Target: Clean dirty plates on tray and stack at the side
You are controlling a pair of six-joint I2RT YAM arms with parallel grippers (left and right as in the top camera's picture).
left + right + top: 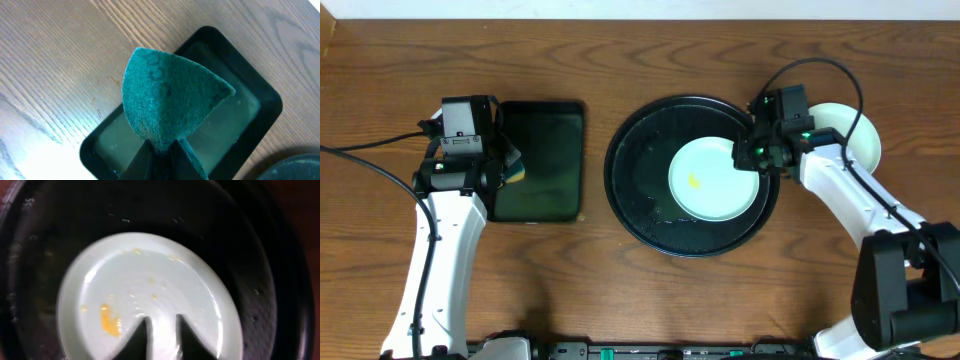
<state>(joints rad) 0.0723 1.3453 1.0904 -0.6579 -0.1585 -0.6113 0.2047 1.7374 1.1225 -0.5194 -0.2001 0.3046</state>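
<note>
1. Mint-pale and round, the plate [712, 180] lies flat in the tray [640, 205], set toward its right half and well inside the raised rim.
2. We see a yellow smear [110, 322] on the plate's shallow centre, with fainter yellow flecks scattered toward its far rim; the rest of the surface shines wet and clean.
3. Around it the tray is black, glossy and much wider than the plate, and from the right wrist view we make out small pale specks on its floor.
4. Our right gripper [752, 155] hangs over the plate's right edge, near the tray's upper-right rim. Its fingers [142, 342] stand a little apart, the plate shows through the narrow gap, and we see nothing clamped between them.
5. A second plate [850, 125], pale and round, sits on the table [620, 50] just beside the tray on the right, partly hidden under the right arm. We cannot tell whether it is one plate or more.
6. Well to the left, our left gripper [505, 160] is closed tight on a green scouring pad [165, 95], which is pinched at its lower end and fans upward in a fold.
7. That pad hangs over the left edge of a dark-green tray [540, 160], rectangular with rounded corners, lying apart from the black tray.
</note>
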